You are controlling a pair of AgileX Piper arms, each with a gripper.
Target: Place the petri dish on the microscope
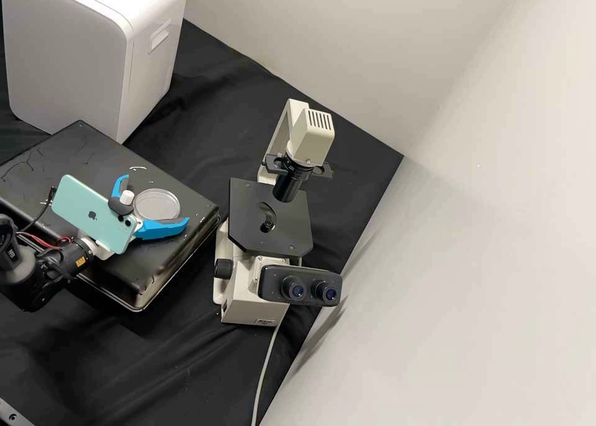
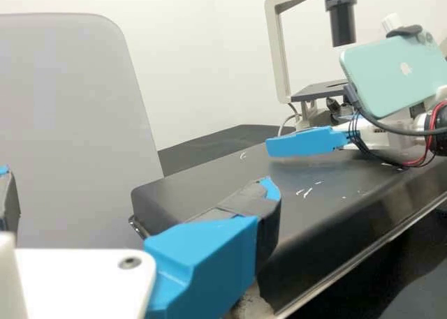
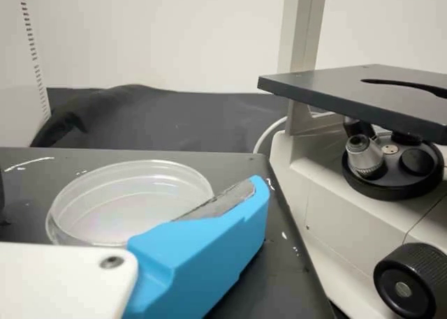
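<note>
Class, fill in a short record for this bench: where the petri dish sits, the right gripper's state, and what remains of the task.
Petri dish: lying flat on the black case beside the microscope
Right gripper: open, one blue finger each side of the dish
Microscope stage: dish not yet on it
Remaining: grasp, lift, set dish on stage

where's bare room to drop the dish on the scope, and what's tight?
Free: the black stage around its centre hole, between the condenser and the eyepieces. Also the black cloth between the white box and the microscope. Crowded: the black case top, where the right gripper brackets the petri dish.
</note>
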